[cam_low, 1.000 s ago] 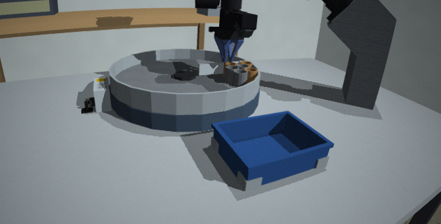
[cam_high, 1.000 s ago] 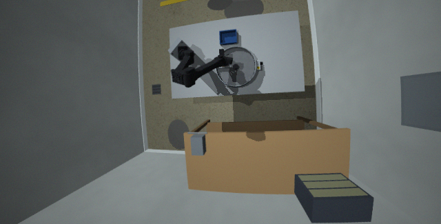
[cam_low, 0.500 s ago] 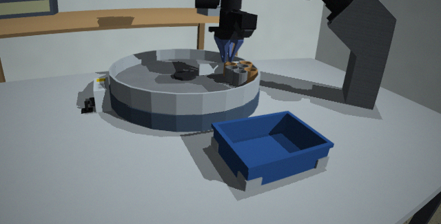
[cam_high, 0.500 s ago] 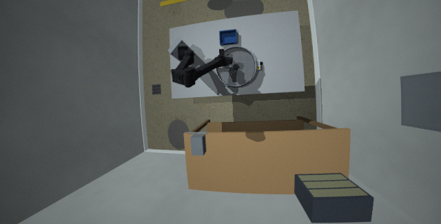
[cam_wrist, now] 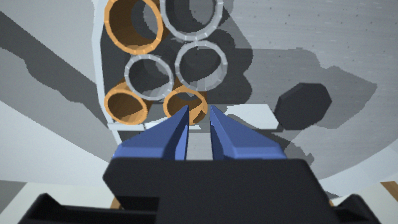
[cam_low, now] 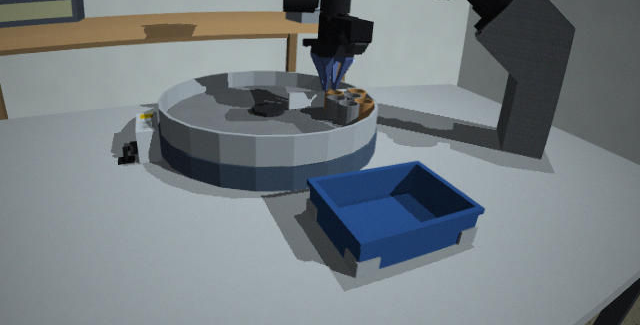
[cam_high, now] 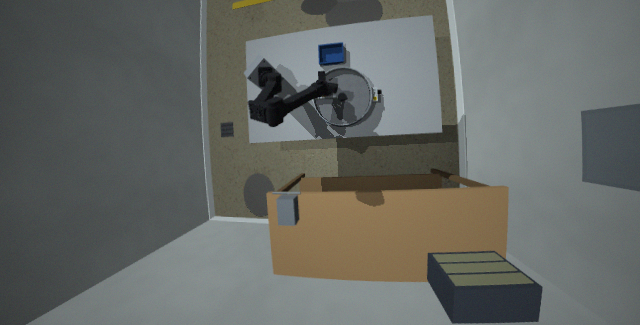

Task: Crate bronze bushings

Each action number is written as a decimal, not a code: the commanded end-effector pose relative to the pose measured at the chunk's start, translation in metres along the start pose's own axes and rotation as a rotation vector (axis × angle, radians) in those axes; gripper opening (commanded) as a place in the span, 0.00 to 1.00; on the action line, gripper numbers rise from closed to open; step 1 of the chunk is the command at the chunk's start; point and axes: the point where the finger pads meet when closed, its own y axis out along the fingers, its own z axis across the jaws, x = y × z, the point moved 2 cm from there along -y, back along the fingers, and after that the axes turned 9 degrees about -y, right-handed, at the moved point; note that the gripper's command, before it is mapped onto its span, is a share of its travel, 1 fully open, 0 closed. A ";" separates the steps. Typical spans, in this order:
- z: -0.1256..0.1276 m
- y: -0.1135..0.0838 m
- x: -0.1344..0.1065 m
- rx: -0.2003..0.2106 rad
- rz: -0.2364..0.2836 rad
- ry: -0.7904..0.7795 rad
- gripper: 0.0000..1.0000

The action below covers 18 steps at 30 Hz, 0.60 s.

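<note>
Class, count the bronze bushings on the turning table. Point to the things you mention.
3: one (cam_wrist: 171, 106) beside the gripper's fingertips, one (cam_wrist: 113, 114) near the rim at lower left, one (cam_wrist: 114, 39) at upper left, in the wrist view. More may lie outside it.
</note>
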 end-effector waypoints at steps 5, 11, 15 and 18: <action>-0.010 -0.002 0.002 -0.020 -0.003 -0.015 0.19; -0.006 0.005 -0.004 -0.008 0.005 -0.001 0.19; -0.006 0.011 -0.003 -0.008 0.005 -0.002 0.19; -0.006 0.013 -0.003 -0.008 0.005 -0.002 0.19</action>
